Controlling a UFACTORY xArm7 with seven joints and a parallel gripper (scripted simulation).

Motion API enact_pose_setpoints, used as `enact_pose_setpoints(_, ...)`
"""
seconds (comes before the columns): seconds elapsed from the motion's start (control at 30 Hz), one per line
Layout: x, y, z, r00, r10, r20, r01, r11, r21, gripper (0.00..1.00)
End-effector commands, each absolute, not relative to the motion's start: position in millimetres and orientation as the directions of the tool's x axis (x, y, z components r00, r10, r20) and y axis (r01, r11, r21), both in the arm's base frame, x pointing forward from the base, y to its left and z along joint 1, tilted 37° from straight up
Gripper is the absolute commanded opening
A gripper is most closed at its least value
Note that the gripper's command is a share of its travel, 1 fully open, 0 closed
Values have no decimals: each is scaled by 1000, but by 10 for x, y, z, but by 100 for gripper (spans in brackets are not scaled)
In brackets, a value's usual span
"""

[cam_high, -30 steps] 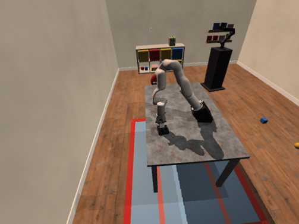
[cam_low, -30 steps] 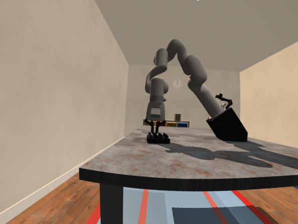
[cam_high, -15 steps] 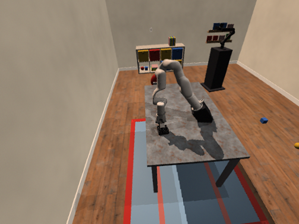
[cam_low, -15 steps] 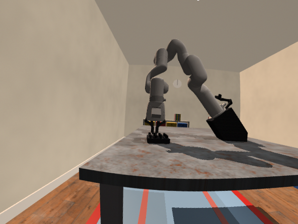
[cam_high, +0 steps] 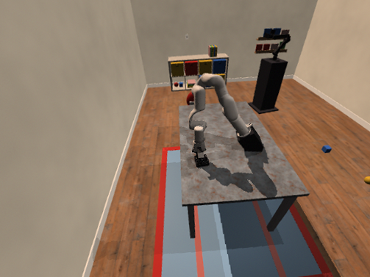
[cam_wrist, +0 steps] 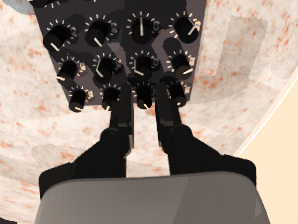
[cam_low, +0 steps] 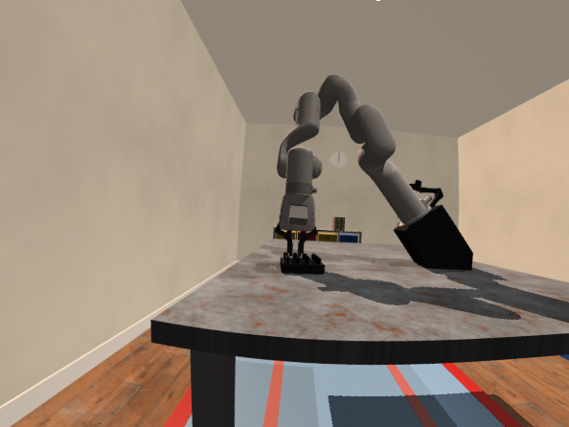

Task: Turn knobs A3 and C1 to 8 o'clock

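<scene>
The black knob box point(cam_high: 202, 163) point(cam_low: 303, 268) point(cam_wrist: 116, 47) stands on the table. In the wrist view its printed names lie right of the knobs, so the front is toward the right. My gripper point(cam_high: 201, 155) point(cam_low: 295, 253) point(cam_wrist: 144, 97) points down with its fingers slightly apart, one on each side of knob C1 point(cam_wrist: 144, 98). It is open, with visible gaps beside the knob. C1's white line points down and slightly right in the wrist view. Knob A3 point(cam_wrist: 55, 38), at the left, has its line toward the lower left. Exact marks are hard to read; knob A4 is cut off.
Neighbouring knobs B1 point(cam_wrist: 110, 96) and D1 point(cam_wrist: 177, 94) stand close outside the fingers, partly hidden. The table point(cam_high: 231, 185) point(cam_low: 268, 311) carries the arm's black base point(cam_high: 251, 141) point(cam_low: 438, 241) to the right of the box.
</scene>
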State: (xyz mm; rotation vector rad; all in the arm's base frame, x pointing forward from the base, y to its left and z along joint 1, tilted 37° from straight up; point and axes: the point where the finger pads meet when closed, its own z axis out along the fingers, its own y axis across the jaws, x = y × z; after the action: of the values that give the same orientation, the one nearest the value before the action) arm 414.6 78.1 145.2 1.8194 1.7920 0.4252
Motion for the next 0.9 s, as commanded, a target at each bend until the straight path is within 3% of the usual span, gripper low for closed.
enact_pose_setpoints(0.0,4151,785,1461,63,987,-149,813,36,581,19)
enact_pose_setpoints(0.87,4072,807,1571,63,987,-149,813,36,581,19)
